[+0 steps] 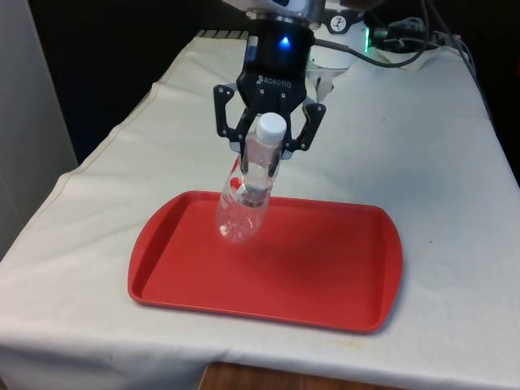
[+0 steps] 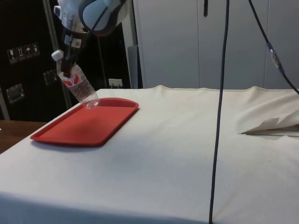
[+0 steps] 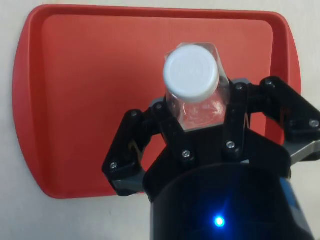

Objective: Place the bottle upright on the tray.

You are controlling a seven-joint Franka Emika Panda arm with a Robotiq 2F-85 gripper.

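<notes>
A clear plastic bottle [image 1: 246, 195] with a white cap [image 1: 271, 126] and a red-and-white label hangs tilted above the red tray [image 1: 341, 276], cap end up. My gripper [image 1: 262, 154] is shut on the bottle's neck just under the cap. In the side view the bottle [image 2: 77, 86] leans with its base close over the tray's far part [image 2: 117, 105]; whether the base touches the tray I cannot tell. From the wrist, the cap [image 3: 191, 74] sits between the black fingers [image 3: 235, 112] with the tray [image 3: 90, 95] below.
The tray lies near the table's front edge on the white cloth [image 1: 439, 162]. Black cables [image 2: 219, 116] hang down in the side view. A fold of cloth [image 2: 271, 126] rises at that view's right.
</notes>
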